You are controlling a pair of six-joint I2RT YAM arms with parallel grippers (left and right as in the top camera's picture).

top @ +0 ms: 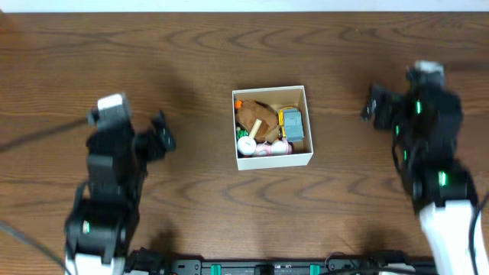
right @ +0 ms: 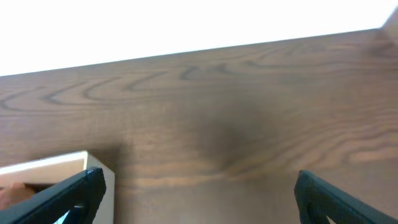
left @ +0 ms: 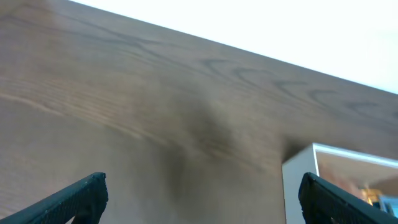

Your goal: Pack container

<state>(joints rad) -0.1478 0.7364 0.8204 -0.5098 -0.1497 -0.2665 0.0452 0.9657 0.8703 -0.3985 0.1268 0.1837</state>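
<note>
The container (top: 272, 90), a square white box with a tan inside, stands at the table's middle and holds several small toys: a brown one, a grey and yellow one, a pink and white one. My left gripper (top: 162, 136) is open and empty, well to the box's left. My right gripper (top: 373, 105) is open and empty, to the box's right. The left wrist view shows a box corner (left: 298, 174) by the right finger, with bare wood between the fingers (left: 202, 193). The right wrist view shows a box corner (right: 56, 165) at lower left, with bare wood between the fingers (right: 199, 190).
The dark wooden table (top: 244, 46) runs all round the box. A black rail with green marks (top: 267, 267) lies along the front edge. A thin cable (top: 30, 137) trails at the far left.
</note>
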